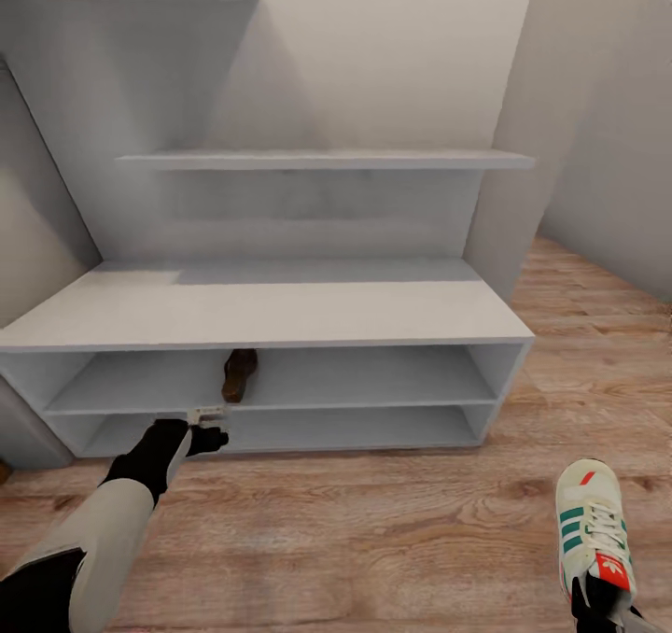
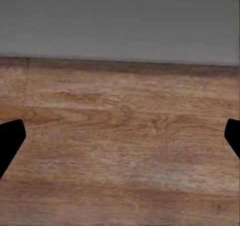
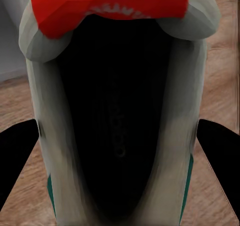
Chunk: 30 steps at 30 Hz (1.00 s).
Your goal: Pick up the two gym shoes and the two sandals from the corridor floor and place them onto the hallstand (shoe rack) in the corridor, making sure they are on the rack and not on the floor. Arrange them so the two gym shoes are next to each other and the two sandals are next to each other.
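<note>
One sandal (image 1: 239,374) is seen in the head view on the upper open shelf of the hallstand (image 1: 280,311), with the left gripper (image 1: 207,418) just in front of that shelf edge. One gym shoe (image 1: 591,532) is held above the corridor floor (image 1: 373,530) by the right gripper (image 1: 597,605).

Wide-spread, empty left fingertips (image 2: 10,141) are shown in the left wrist view.

Right fingers (image 3: 17,161) are clamped on the shoe's sides in the right wrist view
</note>
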### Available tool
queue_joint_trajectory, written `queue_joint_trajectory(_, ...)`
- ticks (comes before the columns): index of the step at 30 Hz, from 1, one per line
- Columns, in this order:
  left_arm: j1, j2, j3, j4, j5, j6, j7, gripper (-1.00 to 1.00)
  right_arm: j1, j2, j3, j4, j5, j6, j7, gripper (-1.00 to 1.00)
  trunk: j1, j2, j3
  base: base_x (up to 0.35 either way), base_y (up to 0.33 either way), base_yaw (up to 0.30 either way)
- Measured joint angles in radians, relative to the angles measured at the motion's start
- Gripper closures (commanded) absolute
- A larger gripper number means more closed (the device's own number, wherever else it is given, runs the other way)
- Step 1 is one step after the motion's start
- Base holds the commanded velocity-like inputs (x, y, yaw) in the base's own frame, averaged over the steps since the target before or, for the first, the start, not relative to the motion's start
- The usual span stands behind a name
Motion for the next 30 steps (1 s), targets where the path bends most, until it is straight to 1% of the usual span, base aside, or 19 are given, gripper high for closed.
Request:
queue_joint_trajectory(1, 0.008, 0.001, 0.000, 0.001, 0.000, -0.012, -0.002, -1.00, 0.000, 0.000, 0.000, 0.000, 0.000, 0.000, 0.000, 1.00, 0.000, 0.000, 0.000, -0.302, 0.000, 0.000)
queue_joint_trajectory(3, 0.068, 0.004, 0.001, -0.003, 0.000, -0.061, -0.011, -1.00, 0.000, 0.000, 0.000, 0.000, 0.000, 0.000, 0.000, 1.00, 0.000, 0.000, 0.000, -0.214, 0.000, 0.000)
queue_joint_trajectory(5, 0.144, 0.007, 0.003, -0.007, 0.000, -0.144, -0.018, -1.00, 0.000, 0.000, 0.000, -0.001, 0.000, 0.000, 0.000, 1.00, 0.000, 0.000, 0.000, -0.096, 0.000, 0.000)
queue_joint_trajectory(8, 0.207, 0.008, 0.002, -0.009, 0.001, -0.221, -0.022, -1.00, 0.000, 0.000, 0.000, -0.001, 0.000, 0.000, 0.000, 1.00, -0.001, 0.000, 0.000, -0.038, 0.000, 0.000)
queue_joint_trajectory(9, 0.268, 0.008, 0.002, -0.009, 0.002, -0.302, -0.036, -1.00, 0.000, 0.000, 0.001, -0.001, 0.000, 0.000, -0.001, 1.00, -0.001, 0.000, 0.000, -0.011, 0.000, 0.000)
queue_joint_trajectory(10, 0.298, 0.008, 0.002, -0.009, 0.000, -0.324, -0.041, -1.00, 0.000, 0.000, 0.001, -0.001, 0.000, 0.000, -0.001, 1.00, -0.001, 0.000, 0.000, -0.009, 0.000, 0.000)
queue_joint_trajectory(11, 0.312, 0.009, 0.002, -0.009, 0.001, -0.344, -0.045, -1.00, 0.000, 0.000, 0.001, -0.002, 0.000, 0.000, 0.000, 1.00, -0.001, 0.000, 0.000, -0.006, 0.000, 0.000)
queue_joint_trajectory(12, 0.343, 0.010, 0.002, -0.009, 0.000, -0.394, -0.055, -1.00, 0.000, 0.000, 0.001, -0.002, 0.000, 0.000, 0.000, 1.00, -0.001, 0.000, 0.000, -0.003, 0.000, 0.000)
queue_joint_trajectory(13, 0.391, 0.012, 0.003, -0.006, 0.000, -0.478, -0.070, -1.00, 0.000, 0.000, 0.002, -0.002, 0.000, 0.000, 0.000, 1.00, -0.001, 0.000, 0.000, -0.002, 0.000, 0.000)
queue_joint_trajectory(14, 0.428, 0.015, 0.003, -0.004, 0.008, -0.538, -0.078, -1.00, 0.000, 0.000, 0.002, -0.002, 0.000, 0.000, 0.000, 1.00, -0.001, 0.000, 0.000, 0.000, 0.000, 0.000)
queue_joint_trajectory(15, 0.474, 0.019, 0.003, -0.001, 0.026, -0.618, -0.086, -1.00, 0.000, 0.000, 0.003, -0.002, 0.000, 0.000, 0.000, 1.00, -0.001, 0.000, 0.000, 0.000, 0.000, 0.000)
queue_joint_trajectory(16, 0.492, 0.020, 0.003, 0.000, 0.035, -0.646, -0.088, -1.00, 0.000, 0.000, 0.004, -0.002, 0.000, 0.000, 0.000, 1.00, -0.001, 0.000, 0.000, 0.000, 0.000, 0.000)
queue_joint_trajectory(19, 0.583, 0.023, 0.003, 0.002, 0.104, -0.782, -0.094, -1.00, 0.000, 0.000, 0.004, -0.001, 0.000, 0.000, 0.000, 1.00, -0.001, 0.000, 0.000, 0.000, 0.000, 0.000)
queue_joint_trajectory(20, 0.596, 0.023, 0.003, 0.002, 0.118, -0.801, -0.094, -1.00, 0.000, 0.000, 0.004, -0.002, 0.000, 0.000, 0.000, 1.00, -0.001, 0.000, 0.000, 0.000, 0.000, 0.000)
queue_joint_trajectory(21, 0.619, 0.025, 0.003, 0.002, 0.145, -0.834, -0.095, -1.00, 0.000, 0.000, 0.004, -0.002, 0.001, 0.000, 0.000, 1.00, -0.001, 0.000, 0.000, 0.000, 0.000, 0.000)
queue_joint_trajectory(22, 0.631, 0.026, 0.003, 0.002, 0.158, -0.850, -0.095, -1.00, 0.000, 0.000, 0.005, -0.002, 0.001, 0.000, 0.001, 1.00, -0.001, 0.000, 0.000, 0.000, 0.000, 0.000)
queue_joint_trajectory(24, 0.678, 0.030, 0.002, -0.007, 0.212, -0.910, -0.097, -1.00, 0.000, 0.000, 0.005, -0.001, 0.001, 0.000, 0.001, 1.00, -0.001, 0.000, 0.000, 0.000, 0.000, 0.000)
queue_joint_trajectory(27, 0.709, 0.031, 0.004, -0.013, 0.238, -0.937, -0.127, -1.00, 0.000, 0.000, 0.006, -0.001, 0.003, 0.000, 0.001, 1.00, -0.001, 0.000, 0.000, 0.000, 0.000, 0.000)
queue_joint_trajectory(30, 0.719, 0.031, 0.005, -0.012, 0.246, -0.940, -0.175, -1.00, 0.000, 0.001, 0.006, -0.002, 0.011, 0.000, 0.001, 1.00, -0.001, 0.000, 0.000, 0.000, 0.000, 0.000)
